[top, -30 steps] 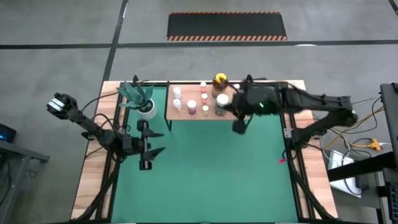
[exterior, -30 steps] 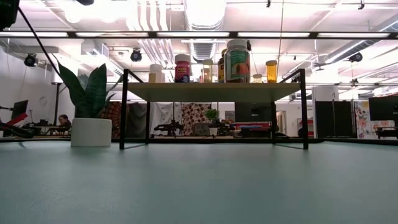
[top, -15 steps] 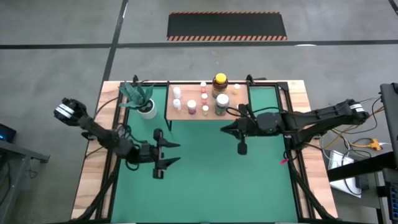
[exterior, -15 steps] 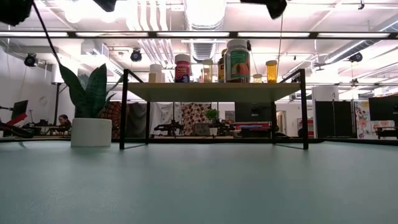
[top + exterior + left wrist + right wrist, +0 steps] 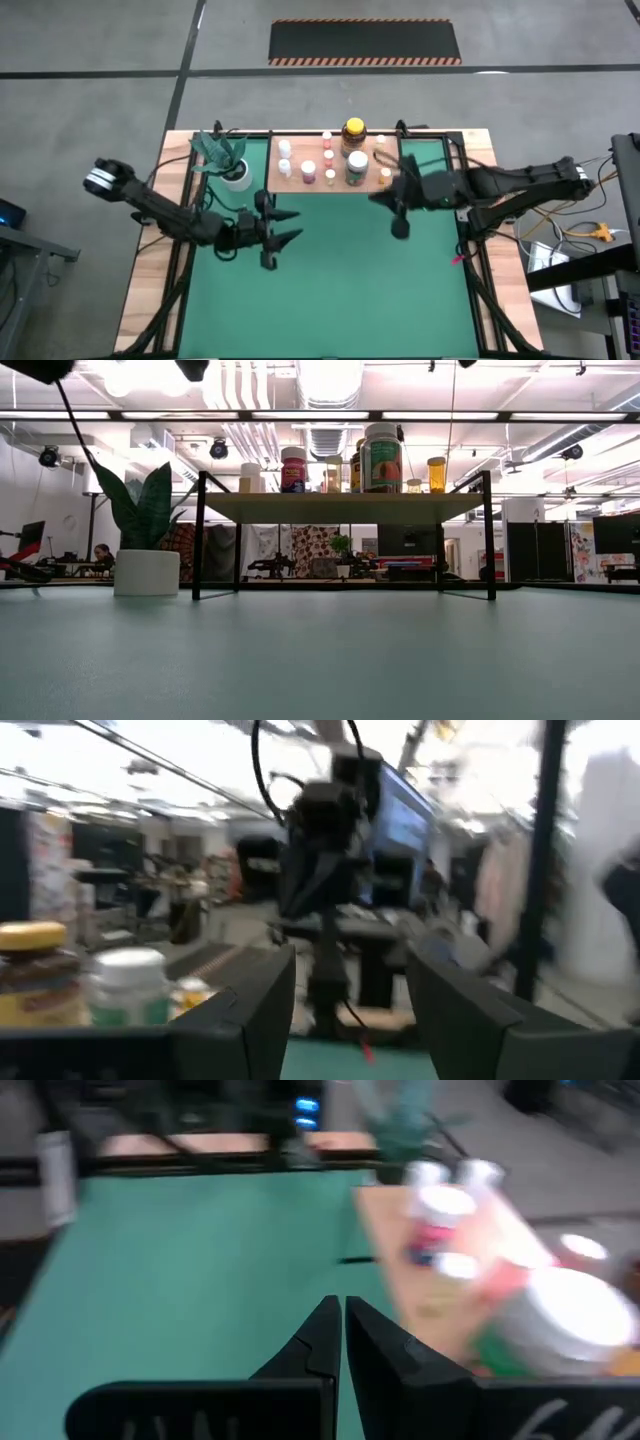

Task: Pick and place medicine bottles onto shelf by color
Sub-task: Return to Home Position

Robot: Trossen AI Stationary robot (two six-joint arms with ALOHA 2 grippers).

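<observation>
Right gripper (image 5: pixel 399 226), fingers pressed together and empty, has drawn back from the shelf (image 5: pixel 340 508) to hang over the green mat (image 5: pixel 330 290). The left gripper (image 5: pixel 288 226), fingers spread, has swung toward mid-table, so placing appears finished. The bottles (image 5: pixel 382 458) stand on the shelf, long axes vertical, caps up.

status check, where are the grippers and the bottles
Left gripper open, empty, above mat. Right gripper shut, empty, near shelf front. Bottles on shelf, none on mat. Plant pot beside shelf, apart from both arms.
</observation>
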